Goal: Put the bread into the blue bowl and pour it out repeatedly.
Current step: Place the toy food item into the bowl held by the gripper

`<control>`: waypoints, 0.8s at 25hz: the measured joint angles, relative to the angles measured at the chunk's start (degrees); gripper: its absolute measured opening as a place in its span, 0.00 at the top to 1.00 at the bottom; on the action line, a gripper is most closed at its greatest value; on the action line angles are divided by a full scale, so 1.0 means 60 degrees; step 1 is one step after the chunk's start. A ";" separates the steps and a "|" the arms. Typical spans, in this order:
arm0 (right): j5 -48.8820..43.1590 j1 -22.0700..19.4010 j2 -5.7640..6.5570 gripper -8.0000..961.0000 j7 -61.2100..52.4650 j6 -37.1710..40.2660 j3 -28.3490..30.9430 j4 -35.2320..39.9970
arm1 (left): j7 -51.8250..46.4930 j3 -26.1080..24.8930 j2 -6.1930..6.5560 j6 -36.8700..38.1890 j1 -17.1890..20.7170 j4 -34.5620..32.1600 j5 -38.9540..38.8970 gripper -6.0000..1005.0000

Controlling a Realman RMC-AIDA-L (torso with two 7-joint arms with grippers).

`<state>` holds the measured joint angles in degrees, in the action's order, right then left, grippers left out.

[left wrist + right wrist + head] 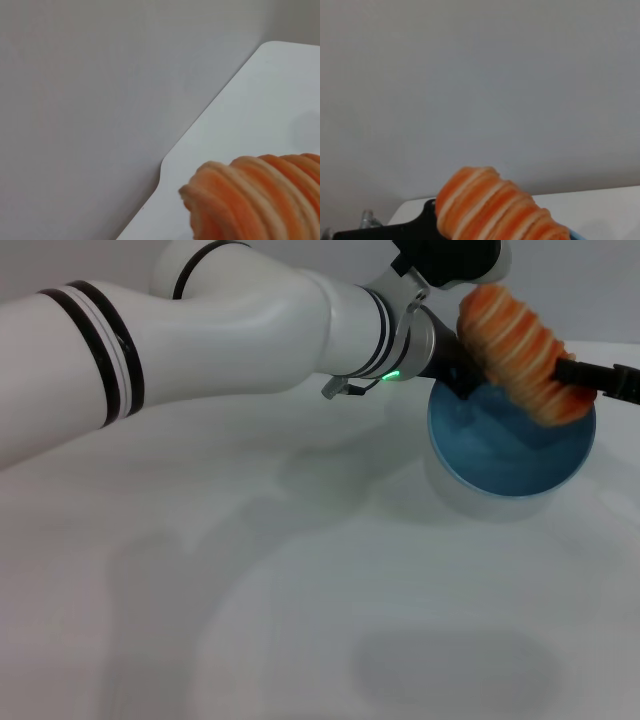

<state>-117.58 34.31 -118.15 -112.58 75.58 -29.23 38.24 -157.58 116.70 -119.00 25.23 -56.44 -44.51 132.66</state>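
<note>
Orange-brown striped bread (pixel 515 348) sits tilted over the blue bowl (pixel 510 445), and I see my right tool (pixel 462 368) clamped on it; the left tool (pixel 603 378) is shut beside it. White bench (pixel 250 580) below, grey wall (pixel 100 100) beyond.

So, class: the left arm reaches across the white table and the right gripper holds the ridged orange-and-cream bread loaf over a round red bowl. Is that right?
Not quite: the bowl's colour is wrong. The head view shows the right gripper holding the ridged orange-and-cream bread loaf over a round, smooth light-blue bowl, not a red one. The rest stands: the left arm does reach across the white table.
</note>
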 joint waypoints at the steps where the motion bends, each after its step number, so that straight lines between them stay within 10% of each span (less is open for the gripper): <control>1: 0.0006 0.0015 -0.0001 0.81 0.0209 -0.0039 0.0033 -0.0160 | 0.0000 0.0000 0.0000 0.0000 0.0000 0.0000 0.0000 1.00; 8: 0.0206 -0.0021 -0.0005 0.61 0.0312 0.0015 0.0070 -0.0265 | -0.0002 -0.0033 0.0001 0.0004 0.0004 -0.0004 -0.0015 1.00; 20: 0.0619 -0.0546 0.0096 0.55 0.0306 0.0358 0.0108 -0.0225 | -0.0002 -0.0133 0.0038 -0.0135 -0.0096 0.0237 -0.0023 1.00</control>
<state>-113.86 31.03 -117.57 -110.74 77.73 -28.59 36.89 -157.59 115.91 -118.77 24.42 -57.02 -43.09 132.53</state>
